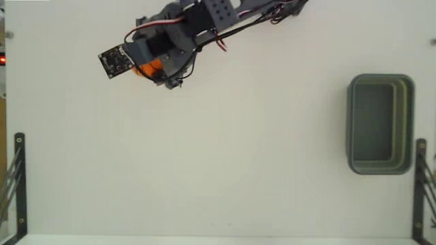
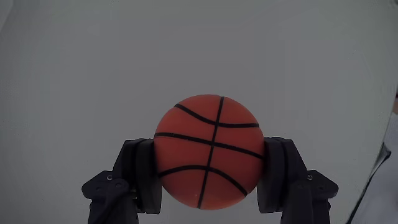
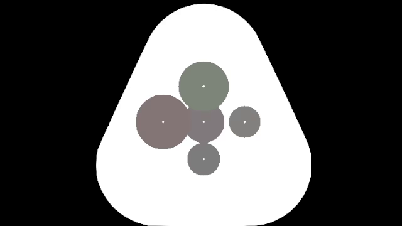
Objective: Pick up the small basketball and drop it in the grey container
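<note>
Arm [image 1: 204,27] was built from grey and black printed parts; perforated grey block near base. Red and black cables were routed along links. Small black camera board [image 1: 114,61] was mounted at wrist. Gripper [image 2: 210,163] fingers [image 2: 138,177] were dark, screws visible.

Small orange basketball [image 2: 208,150] w/ black seams, far from empty upright grey container [image 1: 407,122].

Basketball [image 1: 148,67] under gripper [image 1: 151,71], top left

Plain white table [image 1: 225,156], evenly lit; black metal brackets [image 1: 19,184] at both lower corners.
</note>
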Controlling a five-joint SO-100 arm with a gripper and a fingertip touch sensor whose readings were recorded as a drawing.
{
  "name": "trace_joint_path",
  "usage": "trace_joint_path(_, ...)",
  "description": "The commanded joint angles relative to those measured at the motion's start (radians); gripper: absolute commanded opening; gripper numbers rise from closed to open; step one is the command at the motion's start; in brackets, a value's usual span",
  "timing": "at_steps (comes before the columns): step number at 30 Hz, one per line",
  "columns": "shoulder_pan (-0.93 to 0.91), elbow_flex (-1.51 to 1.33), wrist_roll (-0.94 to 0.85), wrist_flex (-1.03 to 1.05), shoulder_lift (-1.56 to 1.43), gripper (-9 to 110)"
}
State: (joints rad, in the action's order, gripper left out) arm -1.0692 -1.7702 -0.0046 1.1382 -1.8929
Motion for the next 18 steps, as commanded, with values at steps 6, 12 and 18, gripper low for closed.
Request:
trace_joint_path(6,-0.012,0.154,0.005,0.1,-0.012,86)
trace_joint_path(12,-0.012,0.237,0.005,0.163,0.008,86)
trace_joint_path(18,-0.012,0.295,0.005,0.205,0.024,86)
